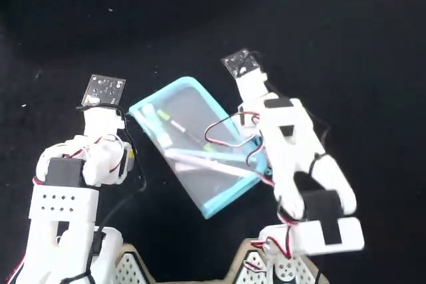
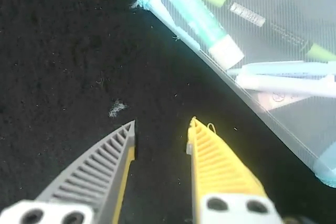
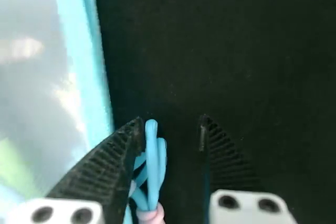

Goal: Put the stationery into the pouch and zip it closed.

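Observation:
A clear pouch (image 1: 160,91) with light blue trim lies slanted at the table's middle. Inside it are a green-and-white tube (image 2: 199,17), a marker with yellow-green caps (image 2: 262,22) and pale pens (image 2: 283,80). My left gripper (image 2: 162,124) is open just above the black table, a short way off the pouch's edge (image 2: 157,9), with nothing between its fingers. My right gripper (image 3: 171,121) is open beside the pouch's blue trim (image 3: 89,51). A blue zipper-pull cord (image 3: 152,156) lies between its fingers, against one of them. The right arm (image 1: 293,151) covers the pouch's right side.
Black cloth covers the table (image 1: 346,44) all around the pouch. The left arm (image 1: 86,157) stands to the pouch's left. Red and black cables (image 1: 226,131) loop over the pouch from the right arm. Both arm bases sit at the near edge.

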Controlling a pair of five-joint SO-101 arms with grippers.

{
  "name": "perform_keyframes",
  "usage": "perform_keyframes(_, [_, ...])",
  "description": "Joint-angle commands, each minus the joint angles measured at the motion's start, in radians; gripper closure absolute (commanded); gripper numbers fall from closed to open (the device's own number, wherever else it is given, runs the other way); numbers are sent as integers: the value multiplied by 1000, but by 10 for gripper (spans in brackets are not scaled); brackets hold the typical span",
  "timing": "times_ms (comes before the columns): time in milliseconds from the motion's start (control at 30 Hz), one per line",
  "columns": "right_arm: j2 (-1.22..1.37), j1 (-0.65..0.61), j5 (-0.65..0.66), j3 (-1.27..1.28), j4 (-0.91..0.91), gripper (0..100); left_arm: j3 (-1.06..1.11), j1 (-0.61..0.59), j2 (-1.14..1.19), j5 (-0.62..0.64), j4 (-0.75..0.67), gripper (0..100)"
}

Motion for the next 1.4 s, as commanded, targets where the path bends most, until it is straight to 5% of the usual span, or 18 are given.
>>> perform_keyframes(0, [24,21,-2,-61,38,836,-4,1,-11,9,-14,834])
perform_keyframes(300, [33,18,29,-168,350,836,7,1,-11,8,-17,834])
perform_keyframes(800, [143,38,149,-147,261,843,7,-1,-11,8,-9,834])
perform_keyframes(900, [142,71,138,-165,267,980,7,-1,-11,8,-9,834])
perform_keyframes(1100, [-28,100,110,-174,385,989,8,-1,-11,8,-14,834])
perform_keyframes(1367, [-412,-77,18,-326,655,988,8,-1,-11,8,-12,834])
